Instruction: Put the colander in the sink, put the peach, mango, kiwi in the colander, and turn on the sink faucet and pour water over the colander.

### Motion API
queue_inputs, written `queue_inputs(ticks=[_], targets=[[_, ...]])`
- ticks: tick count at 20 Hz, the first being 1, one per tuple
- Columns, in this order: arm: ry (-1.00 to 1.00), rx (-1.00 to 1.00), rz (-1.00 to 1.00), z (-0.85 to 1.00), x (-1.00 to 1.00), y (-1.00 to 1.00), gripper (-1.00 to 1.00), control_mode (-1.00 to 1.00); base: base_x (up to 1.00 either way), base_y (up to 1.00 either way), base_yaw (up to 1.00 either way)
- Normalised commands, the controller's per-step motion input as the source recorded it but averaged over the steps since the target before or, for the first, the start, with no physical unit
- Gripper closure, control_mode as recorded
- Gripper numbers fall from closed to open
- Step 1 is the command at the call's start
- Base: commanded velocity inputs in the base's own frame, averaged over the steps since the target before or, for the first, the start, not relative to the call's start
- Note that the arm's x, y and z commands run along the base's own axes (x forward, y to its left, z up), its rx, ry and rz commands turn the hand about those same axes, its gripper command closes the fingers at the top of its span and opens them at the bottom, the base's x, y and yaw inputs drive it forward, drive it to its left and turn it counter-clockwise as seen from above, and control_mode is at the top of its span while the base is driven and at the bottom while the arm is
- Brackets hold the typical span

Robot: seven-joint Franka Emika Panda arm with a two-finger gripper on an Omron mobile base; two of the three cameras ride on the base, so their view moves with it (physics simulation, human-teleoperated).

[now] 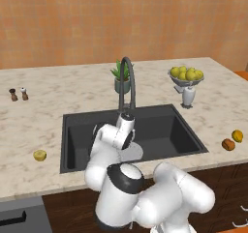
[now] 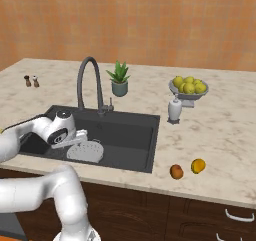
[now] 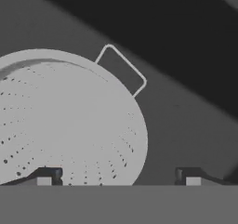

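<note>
The pale colander (image 3: 65, 125) lies on the floor of the dark sink (image 1: 164, 125), near the middle of its front, also seen from the right base as a perforated bowl (image 2: 86, 151). My gripper (image 3: 117, 177) hangs just above it and is open, its left fingertip (image 3: 44, 176) over the bowl and the right one past the rim. The gooseneck faucet (image 1: 127, 82) stands behind the basin, no water running. A reddish-brown peach (image 2: 176, 171) and an orange-yellow mango (image 2: 198, 165) lie on the counter right of the sink. A yellow-green kiwi (image 1: 39, 155) lies on the left.
Behind the sink stand a potted plant (image 1: 121, 77), a footed glass bowl of yellow-green fruit (image 1: 186, 76) and a white bottle (image 1: 188, 95). Two small shakers (image 1: 18, 94) sit at the far left. My own arm crosses the sink's front edge.
</note>
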Motion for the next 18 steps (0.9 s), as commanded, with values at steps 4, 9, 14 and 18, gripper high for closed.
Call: queue_inputs(ticks=[4, 9, 14, 18], targets=[[-0.21, 0.0, 0.06, 0.95, -0.18, 0.74, -1.0, -1.0, 0.0, 0.0, 0.0], [-0.1, -0.06, 0.29, 0.78, -0.19, 0.65, -1.0, -1.0, 0.0, 0.0, 0.0], [-0.06, -0.18, 0.34, 0.92, -0.32, 0.47, -1.0, -1.0, 0.0, 0.0, 0.0], [-0.01, -0.33, 0.4, 0.62, -0.47, 0.55, -1.0, -1.0, 0.0, 0.0, 0.0]])
